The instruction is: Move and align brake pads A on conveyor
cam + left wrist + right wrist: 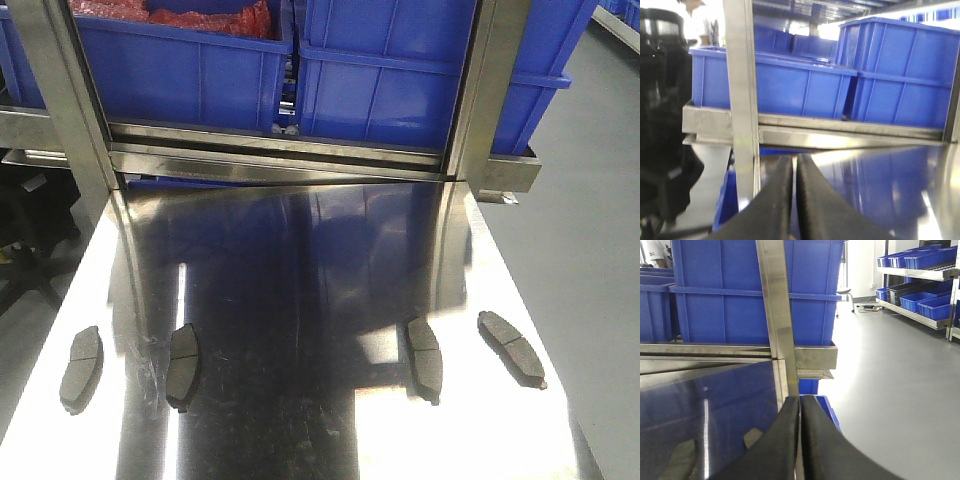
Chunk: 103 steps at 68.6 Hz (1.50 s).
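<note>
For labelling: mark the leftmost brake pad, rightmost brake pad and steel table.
leftmost brake pad [82, 368]: front view, its middle.
rightmost brake pad [511, 348]: front view, its middle.
steel table [300, 430]: front view, bare surface.

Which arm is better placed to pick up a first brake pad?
Probably right: two pads lie near the shut right pincer in its wrist view; the view of the left pincer shows none.

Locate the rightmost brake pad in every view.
Exterior front: rightmost brake pad, lower right on the steel table.
Left wrist: not in it.
Right wrist: likely the pad at lower left, beside the right gripper.
Shared landmark: the blue crates.
</note>
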{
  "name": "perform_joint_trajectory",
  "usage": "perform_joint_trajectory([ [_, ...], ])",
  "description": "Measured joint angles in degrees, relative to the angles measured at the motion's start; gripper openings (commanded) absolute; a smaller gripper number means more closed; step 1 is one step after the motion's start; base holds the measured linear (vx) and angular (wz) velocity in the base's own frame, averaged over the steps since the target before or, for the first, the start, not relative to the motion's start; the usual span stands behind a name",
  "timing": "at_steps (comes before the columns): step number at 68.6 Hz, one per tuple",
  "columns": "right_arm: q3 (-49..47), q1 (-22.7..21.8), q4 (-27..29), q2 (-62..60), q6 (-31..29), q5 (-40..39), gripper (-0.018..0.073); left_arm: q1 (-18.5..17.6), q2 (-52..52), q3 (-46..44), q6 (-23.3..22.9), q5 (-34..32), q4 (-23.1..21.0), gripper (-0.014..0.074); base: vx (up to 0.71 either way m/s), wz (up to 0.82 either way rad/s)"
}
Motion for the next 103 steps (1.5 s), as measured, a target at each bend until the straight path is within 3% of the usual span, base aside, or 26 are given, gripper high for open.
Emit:
perform_joint_trajectory([
  [12,0.00,0.00,0.00,0.00,0.00,0.00,-0.0006,0.00,13.20,-10.89,0.70,10.30,0.00,-0.0007,0.00,0.00],
  [19,0.00,0.00,0.00,0.00,0.00,0.00,-0.0006,0.00,18.42,-13.27,1.50,11.85,0.00,0.0006,0.00,0.00],
  [25,0.00,0.00,0.00,0.00,0.00,0.00,-0.0006,0.00,20.49,-13.54,1.69,12.19,0.00,0.0073,0.00,0.00],
  [30,0.00,0.00,0.00,0.00,0.00,0.00,-0.0006,0.00,20.93,-13.57,1.75,12.30,0.00,0.0175,0.00,0.00],
  [38,0.00,0.00,0.00,0.00,0.00,0.00,-0.0006,0.00,20.99,-13.57,1.80,13.05,0.00,0.0460,0.00,0.00],
  [45,0.00,0.00,0.00,0.00,0.00,0.00,-0.0006,0.00,20.99,-13.57,1.80,13.47,0.00,0.0654,0.00,0.00],
  [50,0.00,0.00,0.00,0.00,0.00,0.00,-0.0006,0.00,20.99,-13.57,1.80,13.60,0.00,0.0736,0.00,0.00],
  [75,0.00,0.00,0.00,0.00,0.00,0.00,-0.0006,0.00,23.75,-13.64,0.98,12.97,-1.83,0.0670,0.00,0.00],
  [87,0.00,0.00,0.00,0.00,0.00,0.00,-0.0006,0.00,34.79,-13.68,0.87,14.55,-4.98,0.0646,0.00,0.00],
  [103,0.00,0.00,0.00,0.00,0.00,0.00,-0.0006,0.00,54.41,-17.97,0.87,19.07,-5.74,0.0624,0.00,0.00],
])
